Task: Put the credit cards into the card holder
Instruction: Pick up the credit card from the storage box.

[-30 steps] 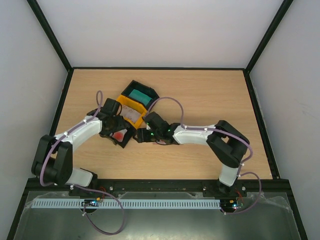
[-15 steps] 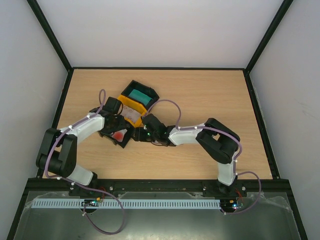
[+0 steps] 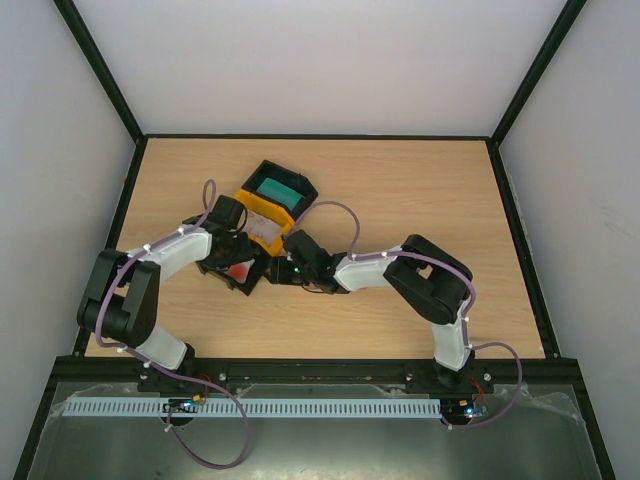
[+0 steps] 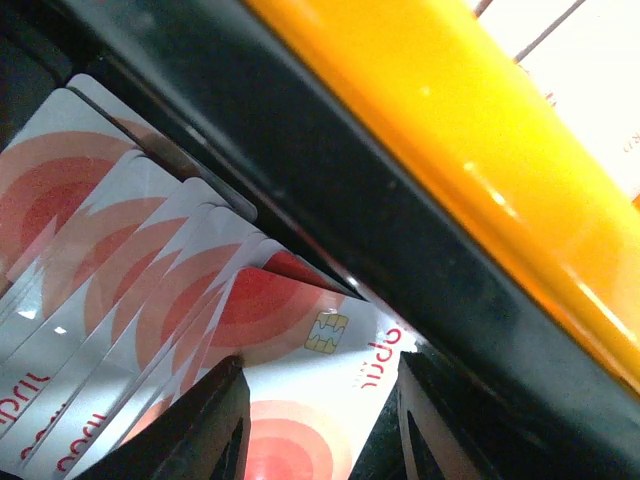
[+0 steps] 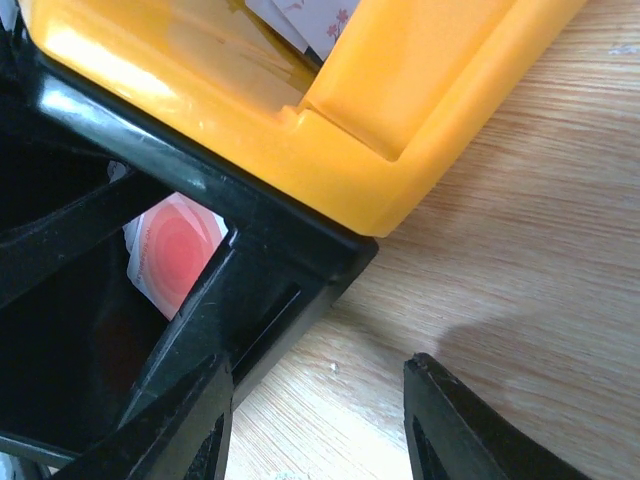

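Several red-and-white credit cards [image 4: 110,300] lie fanned in a black tray [image 3: 247,287]. My left gripper [image 4: 320,365] reaches down into that tray, open. Its fingers stand on either side of the topmost card [image 4: 300,400], whose right edge slants away from the right finger [image 4: 430,420]. My right gripper [image 5: 318,365] hangs open over bare wood at that tray's outer corner [image 5: 290,270], with its left finger [image 5: 190,420] close against the tray wall. One red card [image 5: 170,250] shows through the tray's frame. The card holder is in view.
A yellow tray [image 3: 258,206] holding pale cards [image 3: 265,230] touches the black tray's far side. Behind it stands another black tray [image 3: 296,176] with a teal card [image 3: 277,188]. Both arms meet at the trays, left of the table's middle.
My right arm has stretched further left, bringing its gripper up to the black tray's corner. The left arm's elbow has drawn in toward the trays. The trays have not moved.
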`<state>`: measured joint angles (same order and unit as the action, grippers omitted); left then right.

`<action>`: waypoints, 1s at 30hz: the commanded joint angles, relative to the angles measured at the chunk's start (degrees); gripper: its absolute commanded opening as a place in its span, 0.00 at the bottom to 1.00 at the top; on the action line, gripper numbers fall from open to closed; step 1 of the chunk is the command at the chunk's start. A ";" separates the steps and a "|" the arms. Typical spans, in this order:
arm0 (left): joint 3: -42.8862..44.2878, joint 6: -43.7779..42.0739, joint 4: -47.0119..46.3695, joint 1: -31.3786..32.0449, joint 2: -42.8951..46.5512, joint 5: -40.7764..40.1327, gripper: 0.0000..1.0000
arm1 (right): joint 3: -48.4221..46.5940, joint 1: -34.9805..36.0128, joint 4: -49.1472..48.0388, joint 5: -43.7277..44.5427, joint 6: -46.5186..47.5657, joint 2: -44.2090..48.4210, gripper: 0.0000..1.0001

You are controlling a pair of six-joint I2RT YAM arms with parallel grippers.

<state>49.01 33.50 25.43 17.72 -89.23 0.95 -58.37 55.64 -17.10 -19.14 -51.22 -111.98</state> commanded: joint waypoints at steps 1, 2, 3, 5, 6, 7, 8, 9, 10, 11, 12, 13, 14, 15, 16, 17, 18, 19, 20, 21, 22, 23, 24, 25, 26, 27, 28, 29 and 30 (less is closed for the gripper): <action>-1.05 -1.43 2.98 -0.24 -1.98 -0.95 0.45 | -1.65 0.45 -0.56 1.61 1.58 -0.94 0.47; -0.71 -1.82 3.22 -0.20 -1.80 -0.99 0.45 | -1.72 0.45 -0.42 1.55 1.69 -0.95 0.47; -0.35 -2.44 3.52 -0.13 -1.60 -1.33 0.45 | -1.81 0.50 -0.24 1.62 1.79 -1.10 0.47; 0.56 -3.69 4.41 0.44 -1.16 -3.19 0.44 | -2.25 0.48 0.61 2.02 2.46 -1.19 0.46; 1.12 -4.54 4.79 0.76 -0.93 -4.37 0.43 | -2.40 0.46 1.08 2.41 2.74 -1.20 0.46; 1.57 -5.51 5.17 1.08 -0.91 -5.39 0.41 | -2.51 0.47 1.63 3.04 3.25 -1.14 0.46; 1.85 -6.54 5.22 1.36 -0.91 -6.32 0.40 | -2.71 0.44 2.21 3.58 3.61 -1.11 0.46; 1.79 -7.58 5.13 1.73 -0.90 -7.04 0.40 | -2.93 0.45 3.04 4.21 4.13 -1.05 0.46; 1.45 -8.28 4.80 2.17 -0.71 -7.73 0.40 | -3.19 0.50 3.82 4.82 4.66 -1.02 0.46; 0.72 -8.75 4.23 2.49 -0.28 -7.87 0.40 | -3.44 0.52 4.53 5.34 5.09 -0.96 0.45; -0.14 -9.09 3.67 2.62 0.23 -7.86 0.40 | -3.56 0.46 5.19 5.75 5.50 -0.88 0.45; -0.75 -9.33 3.24 2.67 0.70 -8.19 0.40 | -3.60 0.52 5.57 5.89 5.82 -0.83 0.46; -1.07 -9.70 2.96 2.67 1.06 -8.64 0.40 | -3.59 0.51 5.76 5.99 6.01 -0.79 0.45; -1.02 -10.15 2.82 2.68 1.40 -9.06 0.40 | -3.61 0.52 5.80 5.96 6.12 -0.86 0.45; -0.84 -10.37 2.86 2.68 1.77 -9.42 0.42 | -3.66 0.45 5.92 5.97 6.24 -1.01 0.45; -0.56 -10.49 2.80 2.69 2.04 -9.61 0.44 | -3.80 0.52 6.14 6.13 6.42 -1.21 0.45; -0.42 -10.52 2.60 2.68 2.16 -9.46 0.45 | -3.96 0.49 6.35 6.33 6.60 -1.42 0.45; -0.42 -10.40 2.20 2.68 2.17 -9.28 0.47 | -4.17 0.49 6.56 6.50 6.70 -1.60 0.45; -0.66 -10.38 1.84 2.63 1.91 -9.14 0.49 | -4.28 0.50 6.67 6.48 6.81 -1.72 0.45; -0.82 -10.03 1.52 2.55 1.42 -9.17 0.51 | -4.37 0.49 6.59 6.51 6.91 -1.79 0.46; -0.71 -9.61 1.53 2.44 0.52 -9.22 0.53 | -4.45 0.48 6.51 6.44 7.04 -1.83 0.46; -0.45 -9.39 1.55 2.42 -0.49 -9.03 0.54 | -4.47 0.46 6.45 6.44 7.08 -1.91 0.46; -0.27 -9.27 1.56 2.42 -1.49 -8.85 0.54 | -4.54 0.47 6.46 6.40 7.15 -1.96 0.46; -0.12 -9.21 1.48 2.41 -2.47 -8.74 0.53 | -4.62 0.48 6.40 6.35 7.23 -2.00 0.46; -0.19 -9.09 1.20 2.41 -3.08 -8.57 0.52 | -4.72 0.51 6.37 6.19 7.34 -2.20 0.46; -0.42 -8.94 0.61 2.41 -3.54 -8.41 0.51 | -4.80 0.52 6.38 5.99 7.36 -2.36 0.46; -0.63 -8.87 0.14 2.42 -3.86 -7.97 0.50 | -4.89 0.53 6.30 5.80 7.36 -2.59 0.46; -1.00 -8.82 -0.33 2.41 -4.01 -7.22 0.49 | -4.95 0.50 6.29 5.61 7.29 -2.81 0.46; -1.31 -8.74 -0.72 2.42 -3.95 -6.40 0.48 | -5.07 0.46 6.35 5.32 7.21 -3.07 0.46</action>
<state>49.15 24.12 25.58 20.45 -91.07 -7.07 -61.87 55.70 -12.49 -14.70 -45.10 -112.84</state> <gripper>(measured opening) 0.496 0.460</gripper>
